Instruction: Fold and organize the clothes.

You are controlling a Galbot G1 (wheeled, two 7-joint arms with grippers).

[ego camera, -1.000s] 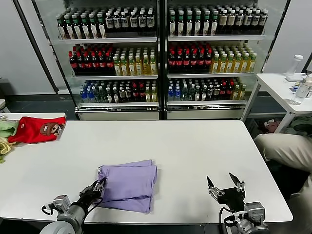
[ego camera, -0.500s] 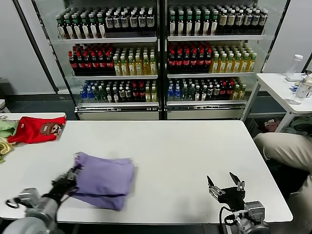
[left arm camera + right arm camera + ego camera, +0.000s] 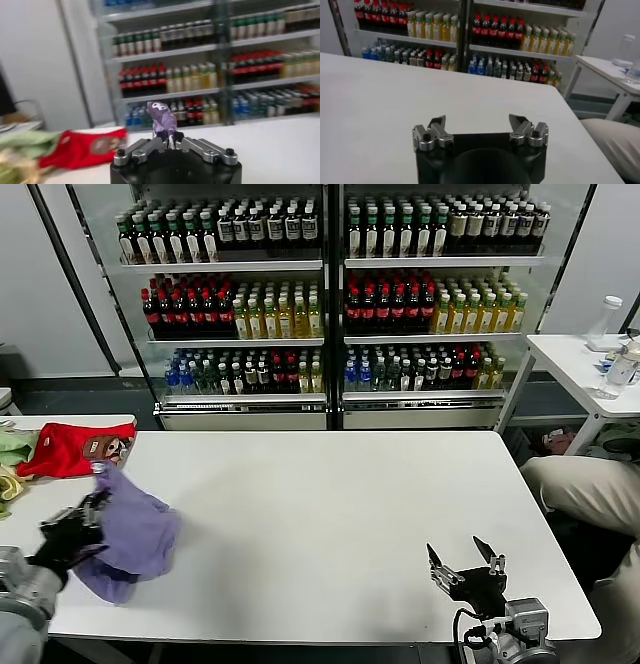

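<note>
Head view: my left gripper [image 3: 88,514] pinches the limp, light lavender T-shirt [image 3: 135,529] at the table's [image 3: 350,514] left edge; right gripper [image 3: 465,562] gapes.

Lavender T-shirt [image 3: 135,529], bunched and drooping, hangs lifted above the table's left edge.

head: high, forward-down | wrists: low, forward | shared: drink shelves [image 3: 330,304]

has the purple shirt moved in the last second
Yes. The purple shirt, held by the left gripper, has gone from the table's front middle toward its left end, near the red garment.
</note>
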